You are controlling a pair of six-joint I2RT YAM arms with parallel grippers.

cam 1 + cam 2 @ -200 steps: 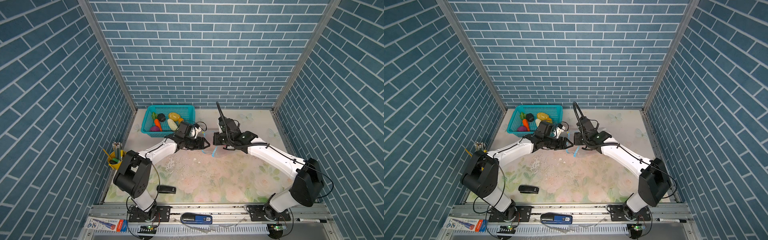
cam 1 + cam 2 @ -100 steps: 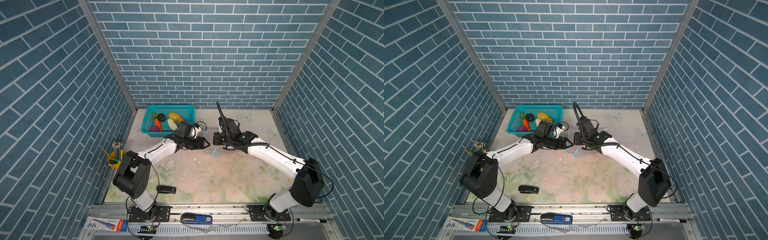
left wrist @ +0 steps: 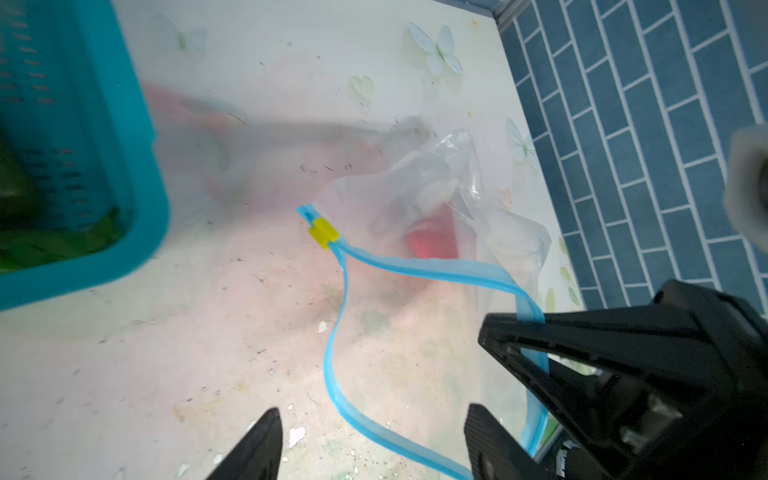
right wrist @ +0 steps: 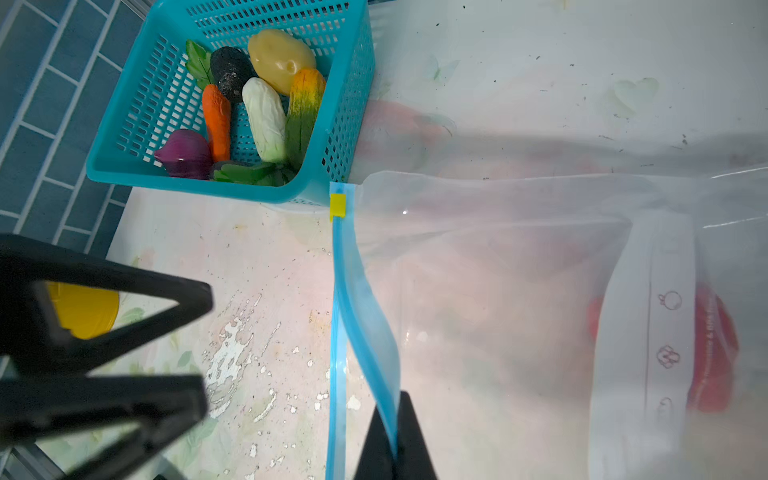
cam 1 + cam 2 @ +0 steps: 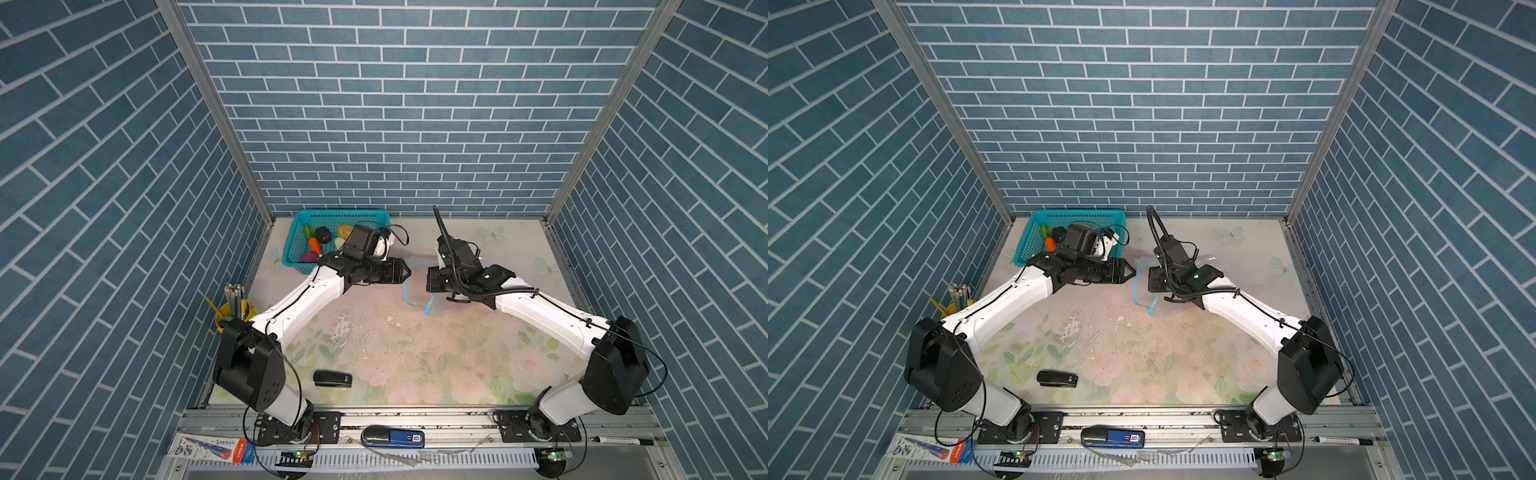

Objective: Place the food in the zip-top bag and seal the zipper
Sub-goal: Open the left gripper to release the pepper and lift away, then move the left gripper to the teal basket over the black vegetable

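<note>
Step in hand: loading the zip-top bag (image 4: 498, 270), judged barely begun; sealing is not yet due.
Bag: lies on the bench (image 4: 257, 266) just beside the teal basket (image 4: 232, 189), its mouth toward the left tool (image 5: 406, 274).
Zipper (image 4: 338, 291): unsealed; the two blue lips part, with the yellow slider (image 4: 337, 206) parked at the basket end.
Food: none lies inside the bag yet; the carrot (image 4: 217, 120) and the other pieces are in the basket.
Right tool (image 4: 394, 432): jaws together, clamped on the upper zipper lip and raising it off the lower.
Left tool: jaws well apart, empty, facing the mouth; contact with the lower lip cannot be told.
Good practice: hold the upper lip high and taut so the mouth gapes; carry each piece low through the gap, release it well inside, and leave the slider alone until the basket is empty.
</note>
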